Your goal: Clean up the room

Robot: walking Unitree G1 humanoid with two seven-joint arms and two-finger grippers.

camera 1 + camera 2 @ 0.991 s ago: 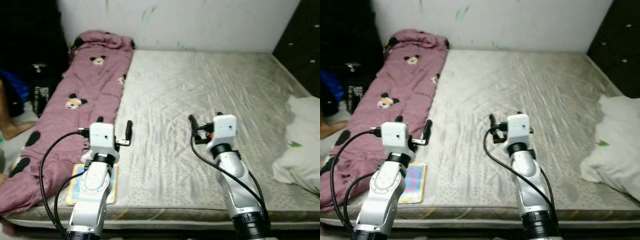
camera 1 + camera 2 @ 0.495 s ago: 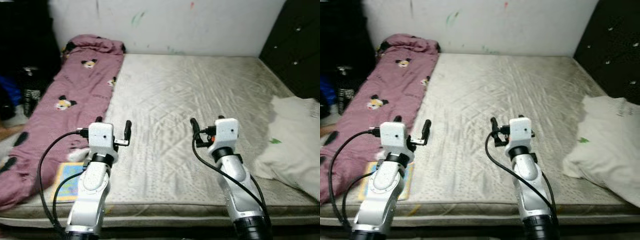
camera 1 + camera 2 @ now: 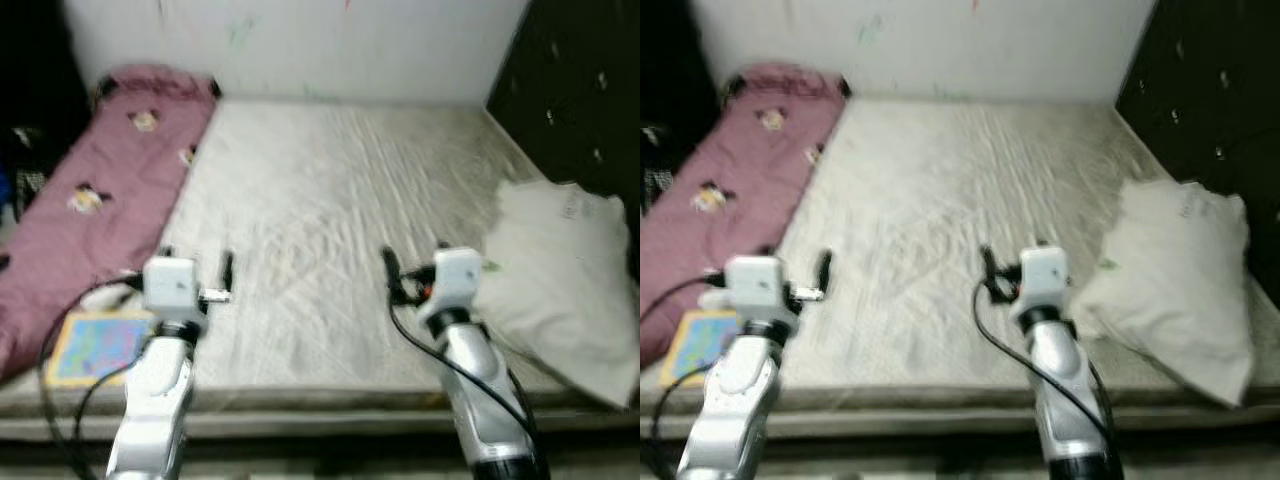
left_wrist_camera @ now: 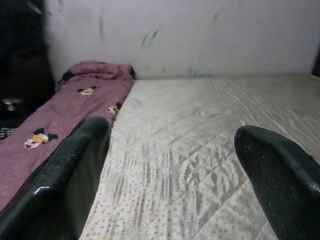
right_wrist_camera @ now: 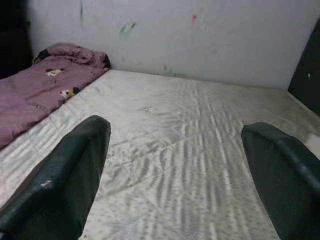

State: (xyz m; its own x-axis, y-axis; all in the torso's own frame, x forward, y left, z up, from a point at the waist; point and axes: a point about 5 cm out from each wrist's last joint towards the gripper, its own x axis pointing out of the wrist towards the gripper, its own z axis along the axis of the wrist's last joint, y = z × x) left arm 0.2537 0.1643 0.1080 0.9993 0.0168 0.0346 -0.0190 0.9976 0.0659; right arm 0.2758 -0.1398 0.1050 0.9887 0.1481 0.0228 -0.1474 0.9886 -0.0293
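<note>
Wide grey quilted mattress (image 3: 330, 220) is seen filling the middle of the room, its far side butted against a white scuffed wall (image 3: 300, 45), its near edge below both arms. A dark tall padded headboard (image 3: 575, 100) is set along the right side of the mattress.

Long mauve blanket printed with cartoon mouse faces (image 3: 85, 200) is laid along the left edge of the mattress; its long axis runs from the wall toward the near edge, bunched end at the wall. A crumpled white pillow (image 3: 560, 275) is slumped on the right side of the mattress, against the headboard, long axis running roughly from the wall end toward the near right corner. A flat colourful picture book (image 3: 95, 345) is lying at the near left corner, just beside the blanket's near end.

Left gripper (image 4: 172, 175) is held above the near part of the mattress, fingers well apart, nothing between them, pointed at the wall. Right gripper (image 5: 175, 175) is held likewise, fingers spread wide and empty, just left of the pillow. Head views are blurred
</note>
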